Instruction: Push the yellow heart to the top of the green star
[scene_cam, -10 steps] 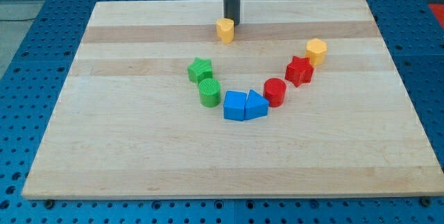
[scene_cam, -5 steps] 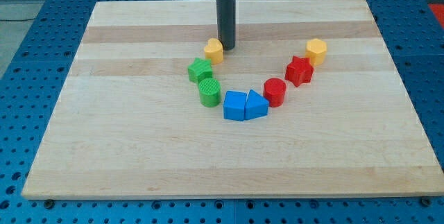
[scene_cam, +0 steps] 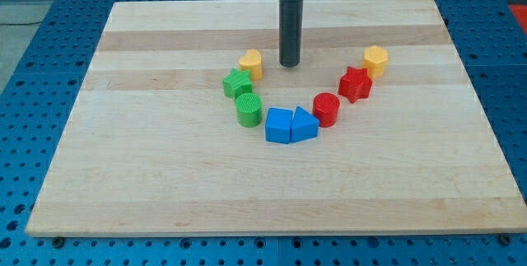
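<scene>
Board: wooden board on a blue perforated bench; its near edge is at the view's bottom.
Nearest blocks: blue cube and blue wedge-like block, touching, the closest of all to the near edge, about midway between the side edges.
Just behind them: green cylinder to the view's left, red cylinder to the view's right.
Target block: green star, touching or almost touching the green cylinder on its far side.
Right-hand chain: red star, then a yellow hexagonal block behind it, towards the right edge.
Task block: yellow heart, just beyond the green star on the far-edge side, a little to the view's right of it, touching or nearly so.
My tip: my tip rests on the board to the view's right of the yellow heart, a clear gap between them, level with it.
Hand state: a bare rod with no jaws, so nothing opens, closes or clamps; it touches no block.
Step in hand: I judge the heart is all but placed. If a correction is wanted, one short, slow nudge towards the left edge would centre it over the star; press the heart's flank squarely so it does not spin, and stop before it shoves the star.
</scene>
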